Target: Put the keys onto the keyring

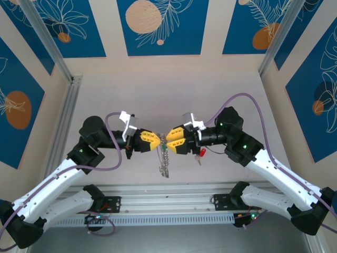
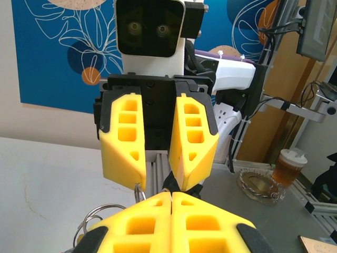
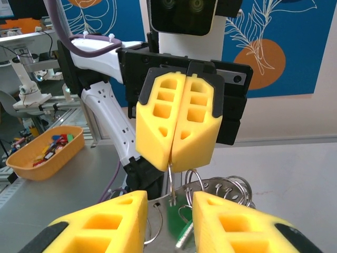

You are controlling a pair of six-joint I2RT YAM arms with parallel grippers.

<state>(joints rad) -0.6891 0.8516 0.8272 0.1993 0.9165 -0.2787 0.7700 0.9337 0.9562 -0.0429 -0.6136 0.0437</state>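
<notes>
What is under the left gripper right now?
The keyring dangles below the shut left gripper. The part it pinches is hidden between its fingers, and whether the chain end touches the table is unclear.

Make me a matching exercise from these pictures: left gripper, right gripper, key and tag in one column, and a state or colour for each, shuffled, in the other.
Column one:
1. left gripper
2. right gripper
3. key
4. tag

Column two:
a. green
b. open
c. red head
d. shut on the keyring

Pairs: 1-d, 2-b, 3-c, 4-a.
</notes>
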